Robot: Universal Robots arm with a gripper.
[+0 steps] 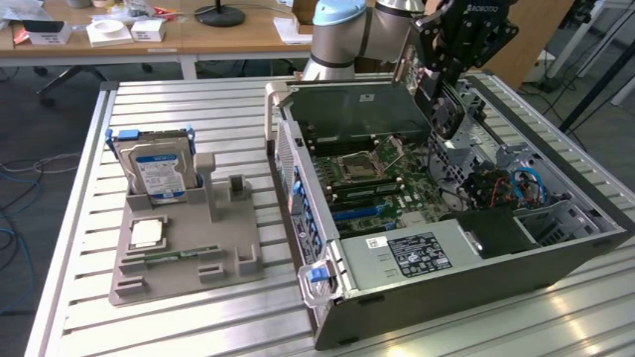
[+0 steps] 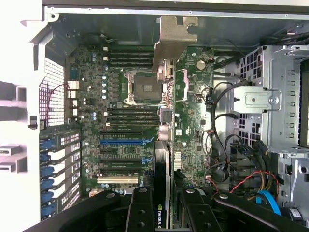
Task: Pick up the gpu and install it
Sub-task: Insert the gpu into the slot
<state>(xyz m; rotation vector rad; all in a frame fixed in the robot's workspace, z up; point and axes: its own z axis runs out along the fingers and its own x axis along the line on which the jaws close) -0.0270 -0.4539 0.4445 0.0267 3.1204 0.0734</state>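
Your arm's gripper (image 2: 165, 200) is clamped on the gpu (image 2: 163, 169), one black finger pressing each flat face of the card. In the wrist view you look along the thin black card edge-on. Its pale metal end bracket (image 2: 174, 38) is at the far end and a green-lettered label sits close to the fingers. The card hangs in the air above the motherboard (image 2: 120, 121) inside the open computer case (image 1: 476, 297), and it is not seated in any slot. Below it, the empty processor socket (image 2: 142, 87) lies just beside the line of the card, and the blue expansion slot (image 2: 120, 141) lies a little further along the board. In the exterior view the gripper is raised over the far side of the case, near its back wall. The case lies on its side on a slatted metal table (image 1: 178, 104), on the exterior view's right. On the exterior view's left, well apart from the case, a grey parts holder (image 1: 189, 275) carries a blue-labelled hard drive (image 1: 159, 171) standing upright and a narrow green memory stick (image 1: 178, 255) lying flat.
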